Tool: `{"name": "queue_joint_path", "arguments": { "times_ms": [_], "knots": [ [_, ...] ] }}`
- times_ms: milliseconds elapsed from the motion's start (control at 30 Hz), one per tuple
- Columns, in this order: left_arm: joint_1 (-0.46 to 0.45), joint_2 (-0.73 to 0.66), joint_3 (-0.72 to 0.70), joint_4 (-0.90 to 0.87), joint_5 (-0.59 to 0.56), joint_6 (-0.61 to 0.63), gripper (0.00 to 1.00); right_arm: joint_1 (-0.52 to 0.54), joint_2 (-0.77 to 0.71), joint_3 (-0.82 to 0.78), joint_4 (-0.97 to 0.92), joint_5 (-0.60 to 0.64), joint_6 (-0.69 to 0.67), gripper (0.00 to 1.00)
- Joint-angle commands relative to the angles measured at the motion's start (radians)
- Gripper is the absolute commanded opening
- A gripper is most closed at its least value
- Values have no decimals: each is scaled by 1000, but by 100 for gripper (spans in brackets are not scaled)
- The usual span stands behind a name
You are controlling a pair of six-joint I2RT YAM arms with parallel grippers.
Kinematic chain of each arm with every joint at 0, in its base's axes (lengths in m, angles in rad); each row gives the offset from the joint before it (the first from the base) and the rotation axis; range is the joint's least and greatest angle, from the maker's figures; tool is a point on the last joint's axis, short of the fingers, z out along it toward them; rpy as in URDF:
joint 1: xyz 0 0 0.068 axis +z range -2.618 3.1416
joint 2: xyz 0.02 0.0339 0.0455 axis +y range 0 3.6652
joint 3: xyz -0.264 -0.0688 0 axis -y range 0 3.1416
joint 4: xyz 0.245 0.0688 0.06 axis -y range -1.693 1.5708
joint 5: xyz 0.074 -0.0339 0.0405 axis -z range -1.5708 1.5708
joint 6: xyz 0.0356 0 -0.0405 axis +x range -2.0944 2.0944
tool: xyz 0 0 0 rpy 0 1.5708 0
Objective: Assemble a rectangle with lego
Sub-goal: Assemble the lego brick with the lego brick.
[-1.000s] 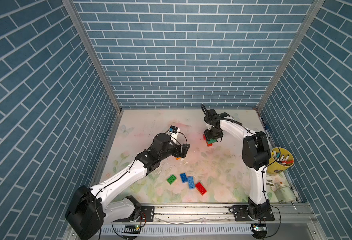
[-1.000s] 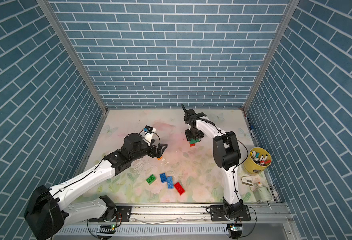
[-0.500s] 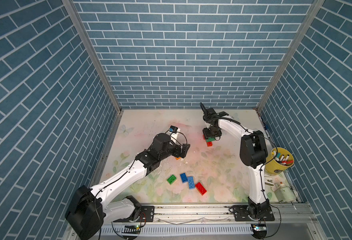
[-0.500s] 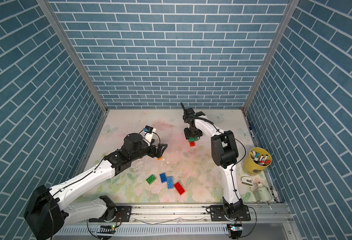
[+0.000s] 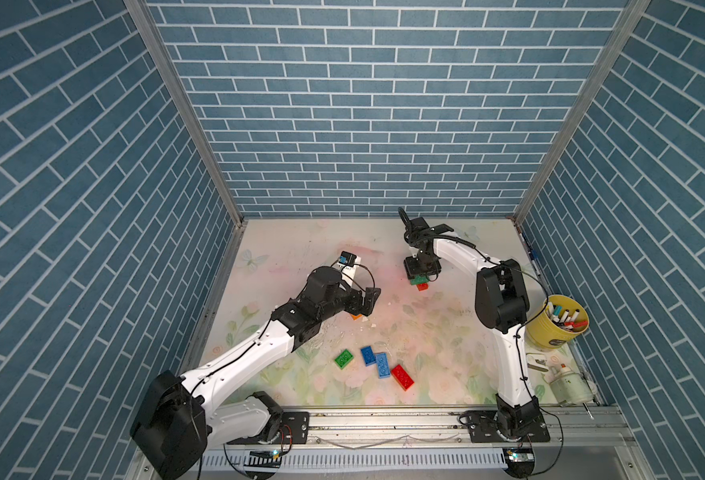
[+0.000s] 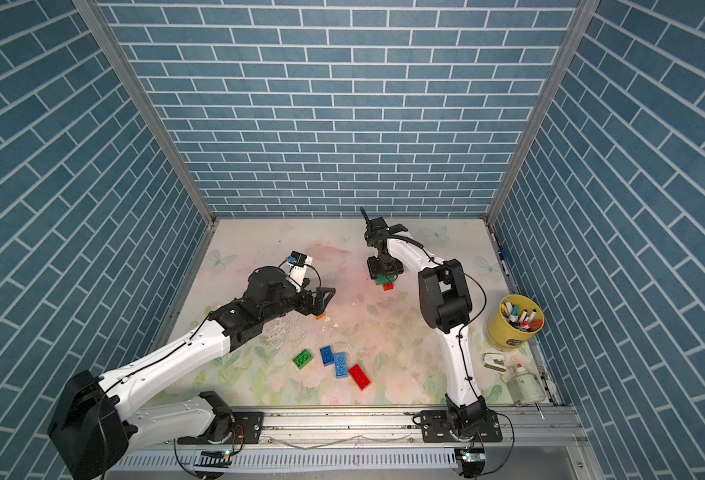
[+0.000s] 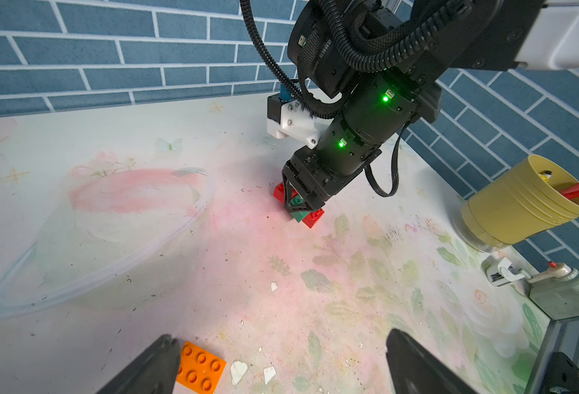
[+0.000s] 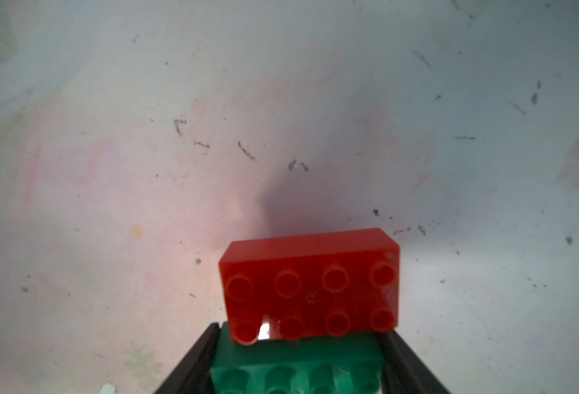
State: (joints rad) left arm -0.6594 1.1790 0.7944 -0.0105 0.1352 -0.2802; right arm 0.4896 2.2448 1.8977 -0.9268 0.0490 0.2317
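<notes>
My right gripper [image 5: 421,276] points down at the back of the table, shut on a green lego brick [image 8: 298,368] that fills the gap between its fingers. A red brick [image 8: 310,283] touches that green one, and in the left wrist view a second red brick [image 7: 279,191] shows behind the gripper. My left gripper [image 7: 281,341] hangs open over the table middle. An orange brick [image 7: 199,370] lies beside one finger, untouched. In both top views a green [image 5: 343,359], two blue [image 5: 368,355] [image 5: 382,365] and a red brick [image 5: 402,377] lie loose near the front.
A yellow cup of marker pens [image 5: 556,320] stands at the right edge, with a small white tool and a glue bottle [image 5: 567,382] in front of it. Blue brick-pattern walls close in three sides. A metal rail [image 5: 384,419] runs along the front.
My right gripper has shifted slightly to the left with the green and red bricks. The left arm and the loose bricks have not moved.
</notes>
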Motion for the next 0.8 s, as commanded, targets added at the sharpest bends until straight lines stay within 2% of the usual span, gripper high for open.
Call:
{"name": "queue_joint_path", "arguments": {
  "times_ms": [0, 233, 767],
  "knots": [
    [1, -10, 25, -2, 6, 7, 100, -1, 23, 23, -23, 40, 18, 57],
    [3, -6, 25, 2, 15, 6, 100, 0, 23, 51, -43, 73, -9, 57],
    [6, -6, 25, 2, 20, 6, 100, 0, 82, 67, -37, 59, -3, 59]
  ]
}}
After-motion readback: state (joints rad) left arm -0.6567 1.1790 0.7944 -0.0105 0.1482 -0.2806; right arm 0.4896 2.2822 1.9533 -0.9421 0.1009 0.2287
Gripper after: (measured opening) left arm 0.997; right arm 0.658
